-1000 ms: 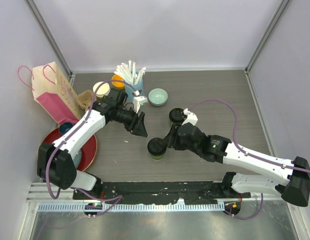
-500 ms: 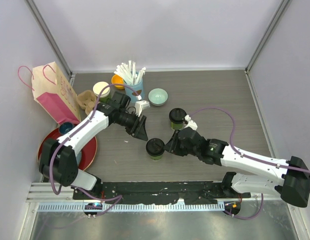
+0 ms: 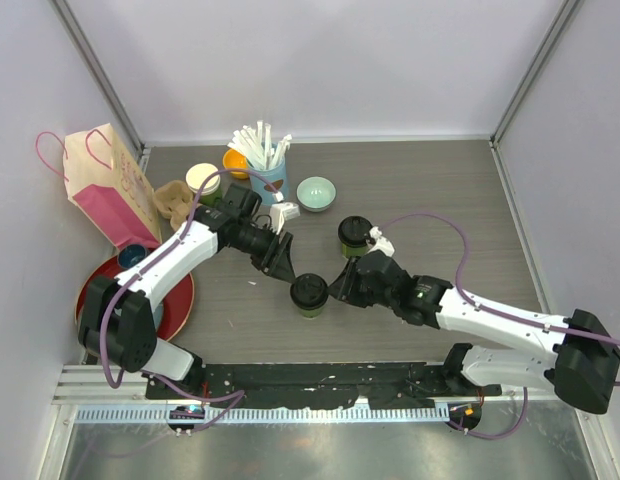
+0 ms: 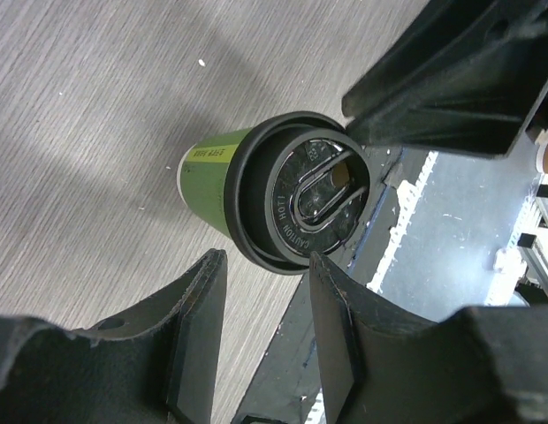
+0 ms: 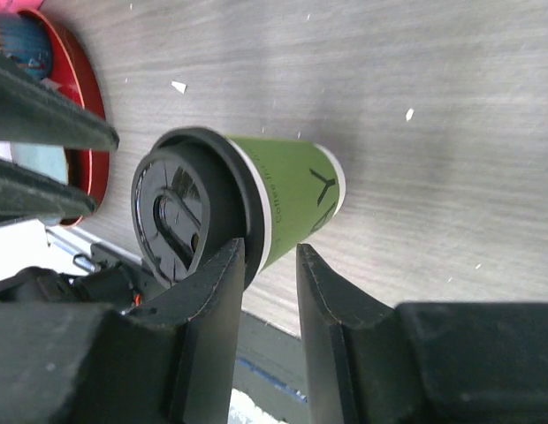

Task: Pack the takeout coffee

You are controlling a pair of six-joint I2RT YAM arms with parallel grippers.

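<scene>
One takeout coffee cup [image 3: 310,294], dark green with a black lid, stands near the table's middle front. It also shows in the left wrist view [image 4: 287,201] and the right wrist view [image 5: 247,208]. A second lidded cup [image 3: 354,233] stands behind it to the right. My left gripper [image 3: 284,262] [image 4: 267,261] hovers just left of the near cup, open, with nothing between its fingers. My right gripper [image 3: 340,285] [image 5: 270,250] sits at the cup's right side with its jaws narrowly apart. One right finger [image 5: 223,274] overlaps the lid's edge, and the gap is empty.
A pink paper bag [image 3: 105,185] stands at the back left, with a brown cardboard carrier [image 3: 173,200] beside it. A blue cup of white straws [image 3: 267,168], a pale green bowl [image 3: 316,193] and an orange cup [image 3: 235,160] stand at the back. A red plate [image 3: 180,300] lies front left.
My right gripper has come down a little beside the near cup and narrowed its jaws. My left gripper has edged closer to the cup from the other side.
</scene>
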